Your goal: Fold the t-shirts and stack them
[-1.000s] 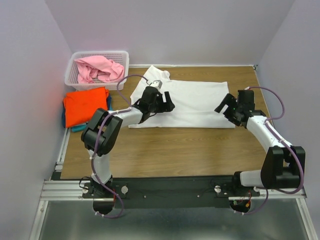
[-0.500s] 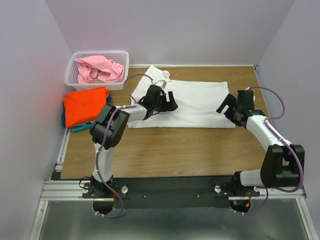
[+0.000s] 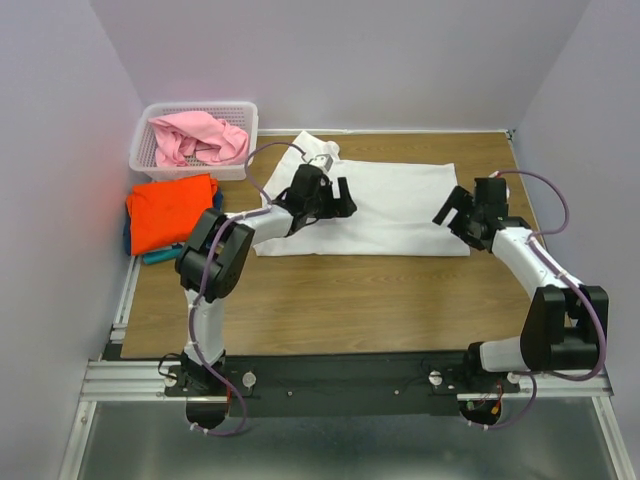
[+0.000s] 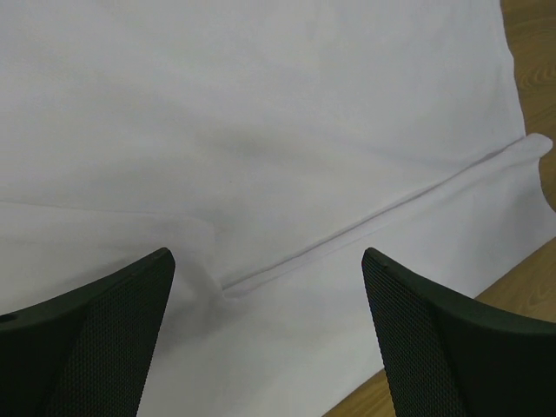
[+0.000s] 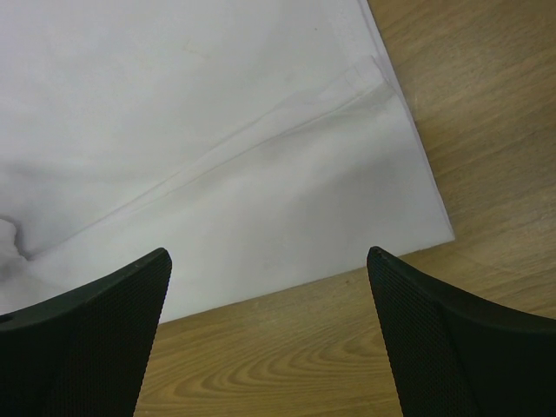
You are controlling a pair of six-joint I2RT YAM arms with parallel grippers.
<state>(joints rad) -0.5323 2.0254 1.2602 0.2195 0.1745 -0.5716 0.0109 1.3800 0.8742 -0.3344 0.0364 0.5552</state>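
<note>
**Left gripper released above the white t-shirt; fold not yet complete**

The left gripper (image 4: pixel 267 259) stands spread wide, with nothing between its black, mesh-textured fingers (image 4: pixel 95 334). Over the last second its jaws have widened slightly, and it has shifted a little toward the far side of the white t-shirt (image 3: pixel 400 205). It hangs above that shirt near the bunched left end. The right gripper (image 5: pixel 269 256) is also spread and empty, and has kept its station over the shirt's near right corner.

Judgement: neither gripper holds the cloth, so one fold pass appears finished and the next grasp is still to be chosen. The white t-shirt is still too long to stack.

Materials and shapes:

- The white t-shirt is thin, matte knit, lying flat as a long rectangle on the wood-grain table (image 3: pixel 350 300).
- A soft, rounded fold ridge (image 4: pixel 382 213) crosses the left wrist view diagonally, where one layer overlaps another.
- The right wrist view shows a straight layered edge (image 5: pixel 261 130) ending at a square corner.
- The cloth looks limp and will probably sag if lifted at a single point.

Further out, at the table's left edge, the orange t-shirt (image 3: pixel 172 210) lies folded flat on the teal t-shirt (image 3: pixel 160 257), of which only an edge shows. Behind them, the pink t-shirt (image 3: pixel 200 138) lies crumpled in the white lattice basket (image 3: pixel 245 110).
</note>
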